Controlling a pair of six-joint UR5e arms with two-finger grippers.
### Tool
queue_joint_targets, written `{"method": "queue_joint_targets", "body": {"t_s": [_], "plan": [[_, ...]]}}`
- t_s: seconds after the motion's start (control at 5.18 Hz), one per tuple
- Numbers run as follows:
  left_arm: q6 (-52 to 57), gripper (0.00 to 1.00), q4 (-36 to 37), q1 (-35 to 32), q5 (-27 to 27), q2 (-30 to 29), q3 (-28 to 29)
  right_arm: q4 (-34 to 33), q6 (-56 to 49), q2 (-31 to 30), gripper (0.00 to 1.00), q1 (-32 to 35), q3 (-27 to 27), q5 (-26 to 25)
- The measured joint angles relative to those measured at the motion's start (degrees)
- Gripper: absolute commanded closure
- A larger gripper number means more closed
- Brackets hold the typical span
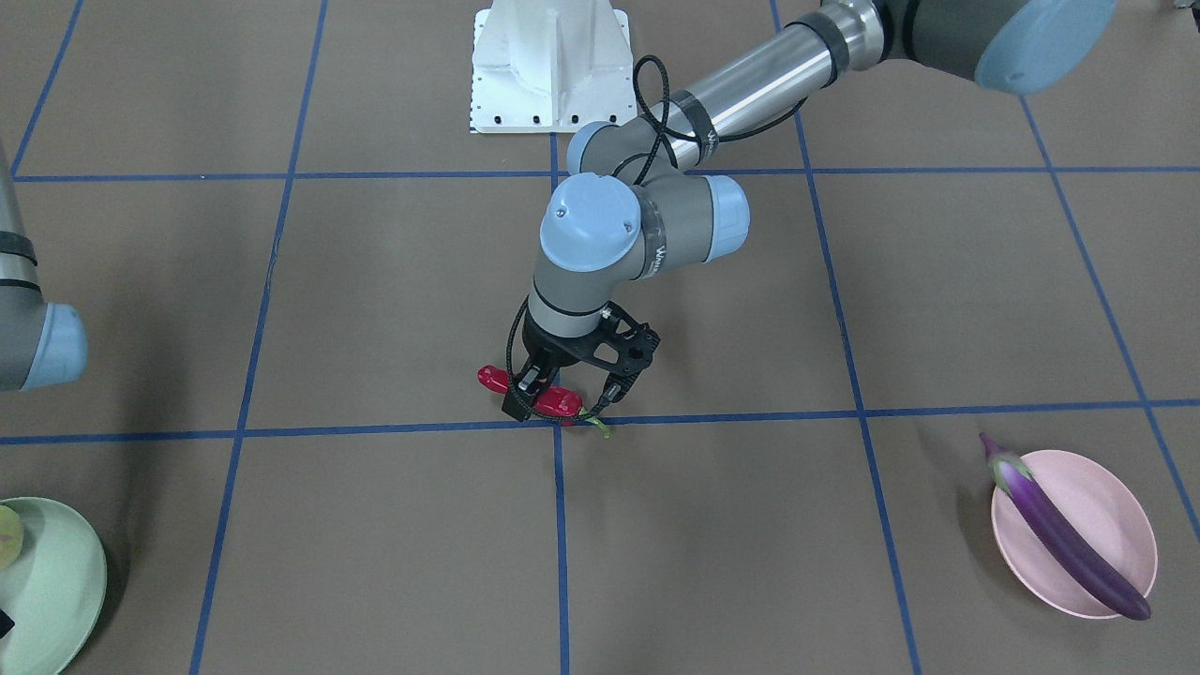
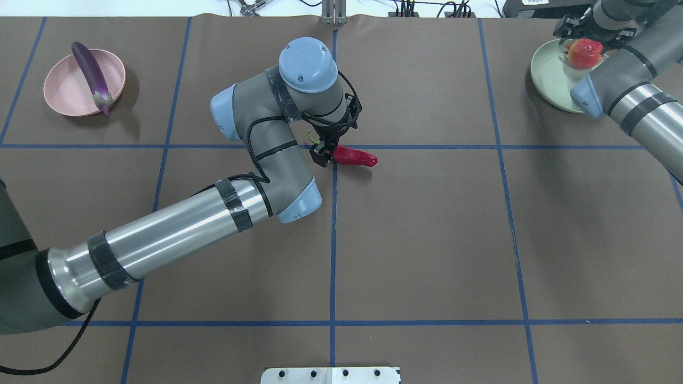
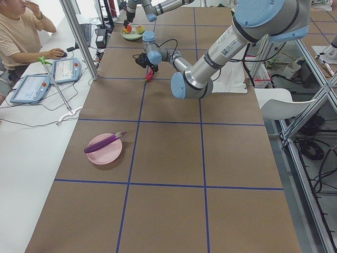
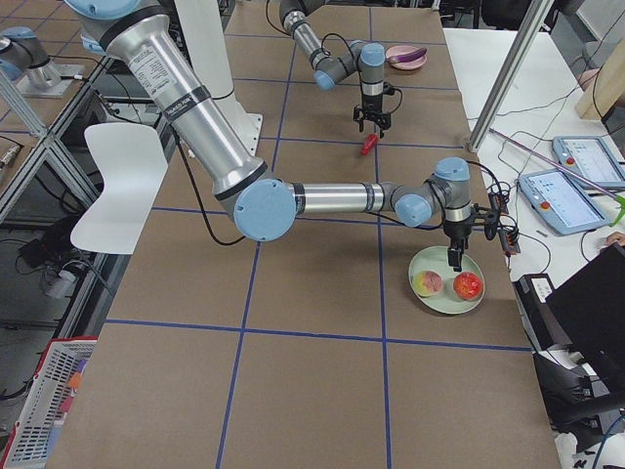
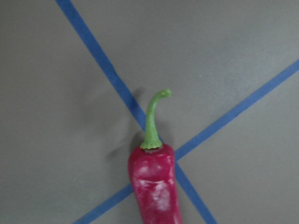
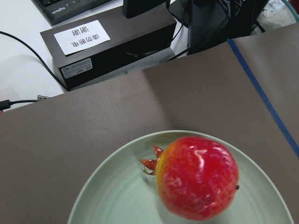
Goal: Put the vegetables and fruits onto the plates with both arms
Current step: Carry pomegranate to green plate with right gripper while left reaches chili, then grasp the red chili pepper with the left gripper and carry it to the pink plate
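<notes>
Red chili (image 2: pixel 355 157) lay on the brown table (image 2: pixel 427 240) at a crossing of blue tape lines (image 1: pixel 712 417), its green stem curling off the end. The left gripper (image 1: pixel 559 401) stood low over it with the jaws spread and one finger at each side of the pepper; whether they touched it could not be told. The purple eggplant (image 1: pixel 1064 530) rested slantwise across the pink plate (image 1: pixel 1111 502), both ends reaching past the rim. Well apart, at the table's other end, the pomegranate (image 6: pixel 198 177) and the peach (image 4: pixel 427 283) sat side by side on the green plate (image 2: pixel 544 74); the right gripper (image 4: pixel 454 262) hung just above them, and its fingers were spread wide.
</notes>
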Motion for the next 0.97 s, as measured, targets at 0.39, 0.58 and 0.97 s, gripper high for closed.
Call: {"method": "queue_joint_targets", "body": {"t_s": [0.39, 0.58, 0.97], "plan": [[-0.56, 0.08, -3.52, 1.6, 4.09, -1.87, 5.4, -0.2, 0.3, -1.6, 0.0, 0.11, 5.24, 4.11], [-0.62, 0.68, -4.05, 1.98, 4.58, -2.17, 6.33, -0.35, 0.39, -2.93, 0.0, 0.14, 8.2, 7.08], [-0.51, 1.0, -3.86, 2.15, 4.61, -2.16, 6.45, -0.46, 0.4, -3.28, 0.0, 0.06, 8.99, 8.15]]}}
